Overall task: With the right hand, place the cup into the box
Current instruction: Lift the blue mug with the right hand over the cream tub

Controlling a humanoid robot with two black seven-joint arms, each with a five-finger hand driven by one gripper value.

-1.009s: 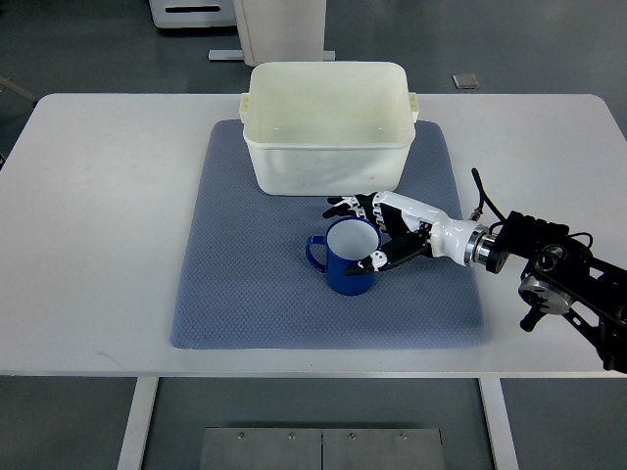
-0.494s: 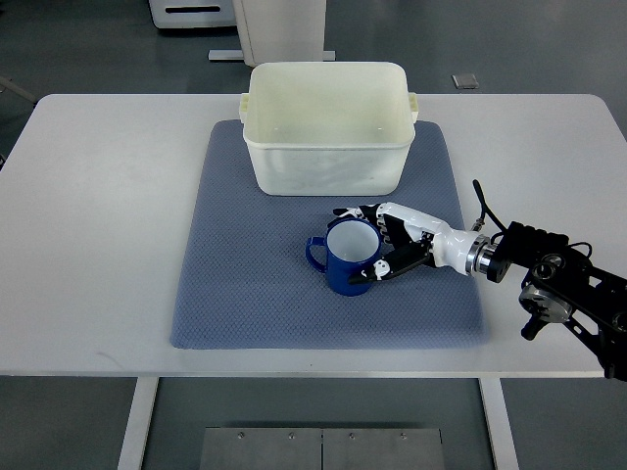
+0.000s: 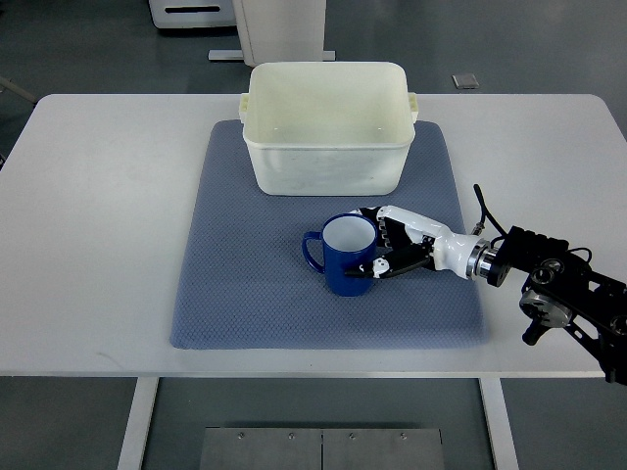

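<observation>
You are early in the task: the cup [image 3: 345, 255] stands upright on the mat [image 3: 245, 284], a little below the frame's centre, and nothing is in the box [image 3: 328, 117] as far as its pale interior shows. The grasp looks formed, I judge, but the lift, the carry toward the upper centre and the release all remain.

Starting at the left, the table [image 3: 98, 215] is a smooth white slab with rounded corners. On it lies the mat, a grey-blue rectangle with a fine woven, dimpled texture that should give some grip under the cup. The cup itself is glossy blue with a white inside, cylindrical, its loop handle pointing to the picture's left. Above it the box is a cream plastic tub, matte and slightly translucent, with rounded corners, a rolled rim and small lugs at the sides.

To the right of the cup, your right hand [image 3: 392, 245] wraps the cup's right side, fingers at the far rim and thumb low on the near wall. Its shell is white plastic with black joints.
</observation>
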